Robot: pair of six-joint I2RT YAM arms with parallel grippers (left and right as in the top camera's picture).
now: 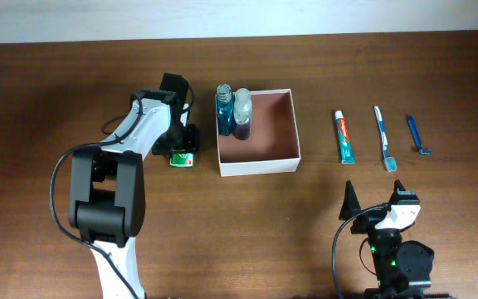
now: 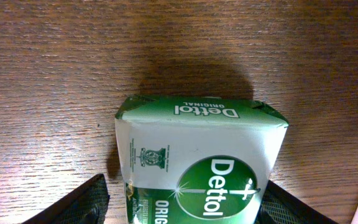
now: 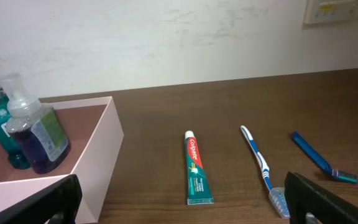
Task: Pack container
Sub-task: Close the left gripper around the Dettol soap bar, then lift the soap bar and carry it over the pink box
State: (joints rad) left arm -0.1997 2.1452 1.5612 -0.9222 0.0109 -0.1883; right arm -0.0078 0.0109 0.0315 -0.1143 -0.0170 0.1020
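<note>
left gripper: straddles soap, grasp unclear | right gripper: released, empty | risk: end-on hold lets soap twist free; carry into container may topple bottles

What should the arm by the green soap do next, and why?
Probably close the left fingers on the green soap packet. They sit on either side of it without pinching it yet, and the packet lies on the table just outside the container, so a firm grip likely has to come before any lifting.
</note>
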